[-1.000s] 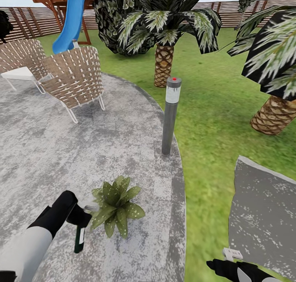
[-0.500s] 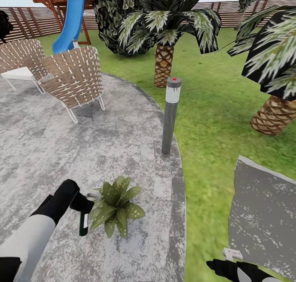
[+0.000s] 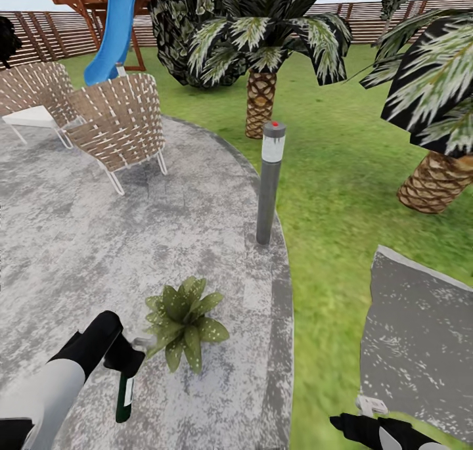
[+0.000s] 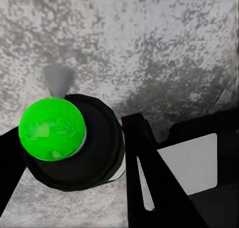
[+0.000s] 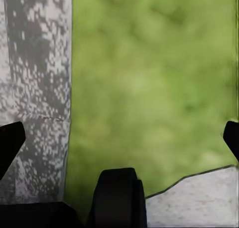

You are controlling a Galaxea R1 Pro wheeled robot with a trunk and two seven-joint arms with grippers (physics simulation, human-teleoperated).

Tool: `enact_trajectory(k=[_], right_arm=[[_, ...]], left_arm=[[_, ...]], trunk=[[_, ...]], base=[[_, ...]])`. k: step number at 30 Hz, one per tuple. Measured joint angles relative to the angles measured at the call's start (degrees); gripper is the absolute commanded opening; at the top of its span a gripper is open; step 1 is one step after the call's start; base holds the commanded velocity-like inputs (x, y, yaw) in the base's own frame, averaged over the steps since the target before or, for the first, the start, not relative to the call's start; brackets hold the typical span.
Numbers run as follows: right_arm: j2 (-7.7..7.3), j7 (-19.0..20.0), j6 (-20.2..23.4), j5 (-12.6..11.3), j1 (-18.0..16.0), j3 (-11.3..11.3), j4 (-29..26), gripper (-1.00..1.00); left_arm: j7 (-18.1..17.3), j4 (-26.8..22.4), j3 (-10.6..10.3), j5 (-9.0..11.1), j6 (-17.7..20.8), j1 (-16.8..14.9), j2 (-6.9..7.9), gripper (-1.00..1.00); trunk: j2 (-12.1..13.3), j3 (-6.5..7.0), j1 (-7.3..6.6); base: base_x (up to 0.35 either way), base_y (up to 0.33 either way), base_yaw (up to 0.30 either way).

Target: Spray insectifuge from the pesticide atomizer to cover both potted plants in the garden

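The pick-up part of the task looks done: the left gripper (image 3: 128, 361) is clamped on the pesticide atomizer (image 3: 123, 397), which hangs from it as a dark-green bottle with a white stripe, above the grey stone patio (image 3: 79, 240) and just beside the potted plant (image 3: 186, 324). In the left wrist view the bottle (image 4: 74, 143) sits between the black fingers (image 4: 149, 173), seen end-on with a bright green sphere on it. The plant, a low rosette of pointed speckled leaves, sits on the patio near its curved edge, in front of the grey lamp post (image 3: 267, 184). A grey cone of mist can be made out at the bottle, so spraying has begun; it is best judged as under way. A second potted plant is not to be seen here, so that half of the job appears to be left. The right gripper (image 5: 119, 138) hangs idle with its jaws apart, over the border between lawn (image 5: 149, 78) and a stone slab; in the head view it (image 3: 368, 414) is low beside the grey slab (image 3: 420, 345)
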Motion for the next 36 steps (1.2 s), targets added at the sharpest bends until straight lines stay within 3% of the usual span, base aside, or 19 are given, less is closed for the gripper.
enact_trajectory(k=[12, 28, 36], right_arm=[[0.01, 0.0, 0.09, 0.0, 0.0, 0.05, 0.0, 1.0], [0.01, -0.05, 0.07, -0.01, -0.01, 0.05, 0.01, 1.0], [0.01, -0.08, 0.02, -0.05, -0.01, 0.02, 0.01, 1.0]], left_arm=[[-0.08, 0.0, 0.55, 0.03, 0.07, 0.0, -0.2, -1.0], [-0.08, 2.18, 0.55, 0.02, 0.03, 0.01, -0.19, -1.0], [-0.09, 2.36, 0.55, 0.05, 0.08, 0.01, -0.24, -1.0]], trunk=[[0.0, -0.26, -0.03], [0.0, -0.24, -0.03], [1.18, 0.81, -0.68]], base=[[-0.178, -0.121, 0.054], [0.0, 0.0, 0.241], [0.0, 0.0, 0.187]])
